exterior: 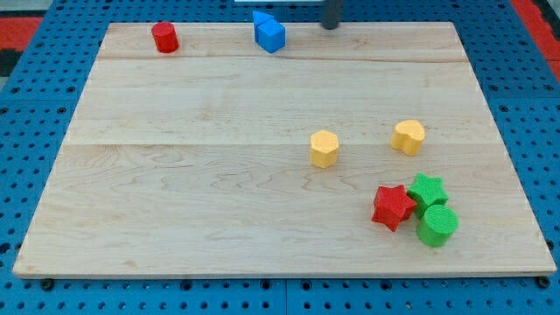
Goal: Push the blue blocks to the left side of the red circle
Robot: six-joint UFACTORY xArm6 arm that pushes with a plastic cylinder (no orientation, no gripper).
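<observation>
A red circle block (164, 38) stands near the board's top left corner. Two blue blocks touch each other near the top edge: a blue cube (271, 37) and a smaller blue piece (260, 18) behind it, shape unclear. They lie well to the right of the red circle. My tip (331, 25) is at the top edge of the board, to the right of the blue blocks and apart from them.
A yellow hexagon (324, 148) and a yellow heart (408, 136) lie right of centre. A red star (393, 207), a green star (428, 191) and a green circle (437, 226) cluster at the lower right. The wooden board (175, 175) rests on blue pegboard.
</observation>
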